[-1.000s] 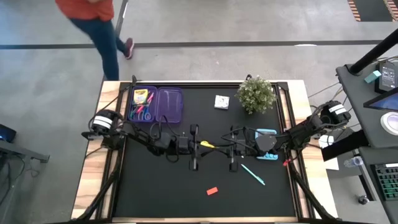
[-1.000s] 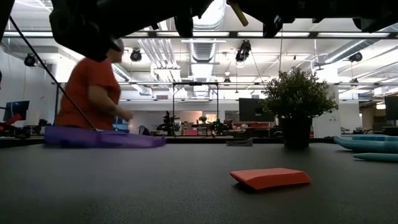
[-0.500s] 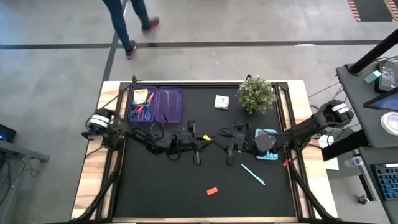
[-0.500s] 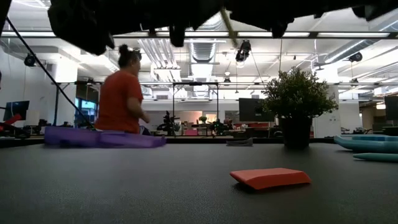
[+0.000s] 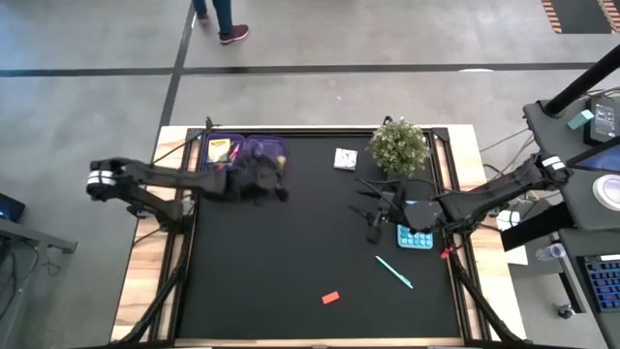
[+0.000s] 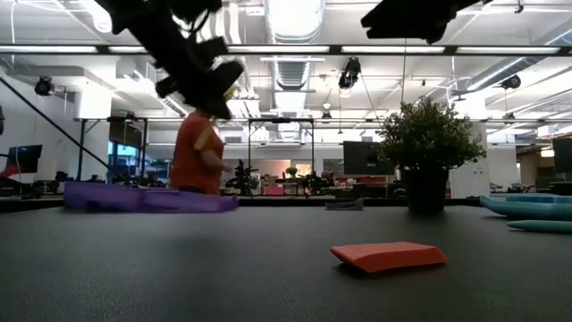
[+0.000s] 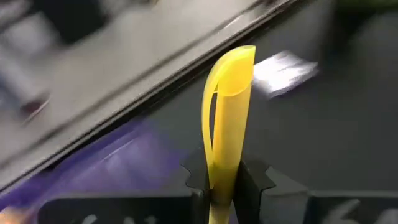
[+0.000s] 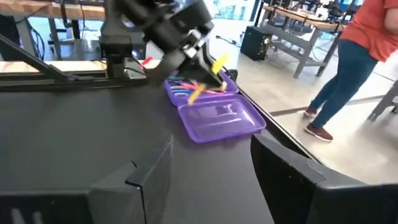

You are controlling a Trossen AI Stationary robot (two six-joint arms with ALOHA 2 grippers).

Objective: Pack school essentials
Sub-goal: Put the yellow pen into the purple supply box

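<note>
My left gripper (image 5: 278, 188) hangs above the open purple case (image 5: 243, 161) at the table's far left, shut on a yellow pen (image 7: 227, 106). The case holds a crayon box (image 5: 219, 150) and other stationery. My right gripper (image 5: 373, 217) stands open and holds nothing, raised over the table's right half beside a blue flat item (image 5: 417, 237). A teal pen (image 5: 393, 272) and a red eraser (image 5: 330, 298) lie flat on the mat near the front. A white pad (image 5: 345, 158) lies at the far side. My left gripper pinches the yellow pen's barrel (image 7: 224, 171) between its two fingers, partway along its length. The clip end (image 7: 239, 59) sticks out past the fingertips. The pen sits slanted in the hold (image 8: 207, 78), lifted clear above the purple case.
A bushy potted plant (image 5: 399, 145) stands at the far right next to the white pad. A person (image 6: 198, 152) walks in the room beyond the table's far edge. Bare black mat lies in the middle (image 5: 310, 223).
The yellow pen was between both grippers at the table's middle. My right gripper has let go of it and drawn back toward the right edge, rising. My left gripper has swung up and toward the far left, carrying the pen over the purple case.
</note>
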